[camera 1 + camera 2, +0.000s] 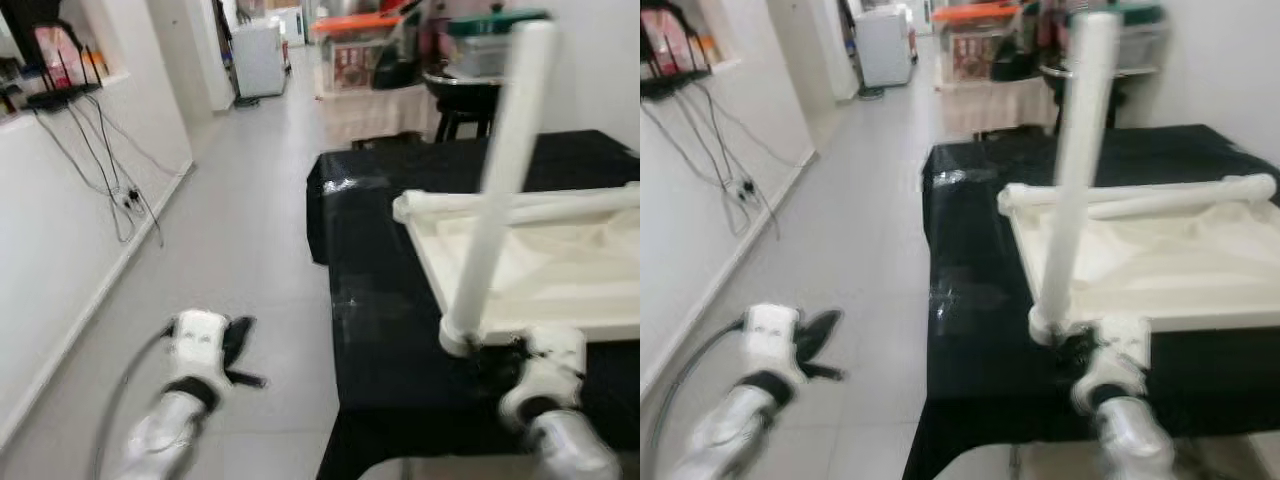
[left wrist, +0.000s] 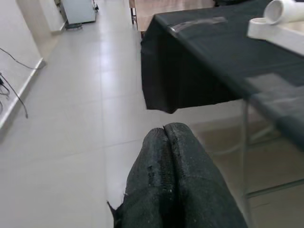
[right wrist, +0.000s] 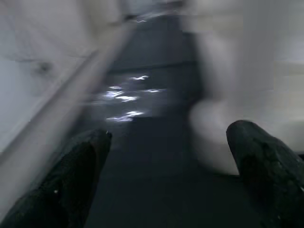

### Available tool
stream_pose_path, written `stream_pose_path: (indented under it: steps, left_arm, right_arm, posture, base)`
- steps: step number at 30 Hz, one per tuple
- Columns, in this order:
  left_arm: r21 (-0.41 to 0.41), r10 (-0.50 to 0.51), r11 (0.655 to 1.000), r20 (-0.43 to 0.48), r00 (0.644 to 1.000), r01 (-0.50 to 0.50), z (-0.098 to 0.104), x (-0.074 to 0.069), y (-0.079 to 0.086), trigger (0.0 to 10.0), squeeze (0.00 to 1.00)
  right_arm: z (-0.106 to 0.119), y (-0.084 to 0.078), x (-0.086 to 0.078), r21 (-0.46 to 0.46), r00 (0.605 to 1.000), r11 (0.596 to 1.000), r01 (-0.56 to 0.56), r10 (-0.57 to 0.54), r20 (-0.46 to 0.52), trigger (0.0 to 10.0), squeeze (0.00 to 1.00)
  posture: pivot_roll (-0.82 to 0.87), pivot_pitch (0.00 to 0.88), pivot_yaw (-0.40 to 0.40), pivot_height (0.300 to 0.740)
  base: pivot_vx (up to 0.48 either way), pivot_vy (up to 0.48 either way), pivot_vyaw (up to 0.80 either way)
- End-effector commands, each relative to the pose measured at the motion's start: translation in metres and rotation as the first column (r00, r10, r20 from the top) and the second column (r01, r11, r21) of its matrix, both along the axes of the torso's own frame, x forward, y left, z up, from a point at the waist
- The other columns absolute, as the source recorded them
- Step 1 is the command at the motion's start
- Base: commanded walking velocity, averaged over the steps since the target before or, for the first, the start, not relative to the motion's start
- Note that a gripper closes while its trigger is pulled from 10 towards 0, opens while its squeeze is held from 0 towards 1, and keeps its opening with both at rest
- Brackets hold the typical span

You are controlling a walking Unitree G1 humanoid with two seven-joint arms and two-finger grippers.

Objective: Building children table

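White table leg [image 1: 495,190] upright, just beyond spread right gripper [image 3: 175,175].

We are logging finishes: black table cover [image 1: 400,330] looking like matt cloth, clear tape on it catching glare; white tabletop [image 1: 560,270] and upright leg [image 1: 495,190] looking smooth, matt; floor tiles [image 1: 240,240] showing soft gloss; left gripper fingers [image 2: 175,185] showing rough, grainy black surface.
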State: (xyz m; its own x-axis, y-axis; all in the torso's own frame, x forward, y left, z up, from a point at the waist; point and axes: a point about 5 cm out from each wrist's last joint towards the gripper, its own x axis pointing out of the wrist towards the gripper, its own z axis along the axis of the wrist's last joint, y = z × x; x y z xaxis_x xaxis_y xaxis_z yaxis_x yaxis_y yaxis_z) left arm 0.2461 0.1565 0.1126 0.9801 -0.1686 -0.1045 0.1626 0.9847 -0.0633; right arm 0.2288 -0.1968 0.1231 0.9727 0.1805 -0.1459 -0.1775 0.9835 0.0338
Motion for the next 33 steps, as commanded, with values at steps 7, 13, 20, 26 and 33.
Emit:
stream_pose_path:
  steps: [7, 13, 20, 26, 33]
  left_arm:
    - [-0.008, -0.033, 0.999, 0.001, 0.999, 0.033, 0.001, 0.001, -0.009, 10.0, 0.00]
    - [0.013, -0.055, 0.998, 0.050, 0.997, 0.055, 0.008, 0.004, -0.015, 10.0, 0.00]
    - [0.002, -0.149, 0.989, 0.091, 0.985, 0.149, 0.014, 0.003, -0.028, 10.0, 0.00]
    - [-0.051, -0.182, 0.981, 0.073, 0.981, 0.186, 0.015, 0.003, -0.034, 10.0, 0.00]
    - [-0.065, -0.229, 0.970, 0.068, 0.971, 0.233, 0.013, 0.003, -0.041, 10.0, 0.00]
  right_arm:
    - [0.018, 0.036, 0.013, -0.063, 0.978, 0.983, -0.173, 0.179, 0.108, 10.0, 0.00]
    - [0.017, 0.042, 0.033, -0.105, 0.981, 0.986, -0.132, 0.145, 0.125, 10.0, 0.00]
    - [0.018, 0.050, 0.045, -0.105, 0.978, 0.984, -0.144, 0.158, 0.138, 10.0, 0.00]
    - [0.016, 0.050, 0.045, -0.098, 0.979, 0.986, -0.135, 0.149, 0.143, 10.0, 0.00]
    - [0.013, 0.051, 0.048, -0.088, 0.978, 0.987, -0.135, 0.146, 0.145, 10.0, 0.00]
  posture:
    - [-0.08, 0.000, 0.047, 0.740]
    - [-0.08, 0.000, 0.035, 0.740]
    - [-0.08, 0.000, 0.044, 0.740]
    - [-0.09, 0.000, 0.047, 0.740]
    - [-0.09, 0.000, 0.047, 0.740]
  base:
    - [0.000, 0.480, 0.00]
    - [0.000, 0.400, 0.00]
    - [0.000, 0.000, 0.00]
    - [0.000, 0.000, 0.00]
    - [0.000, 0.000, 0.00]
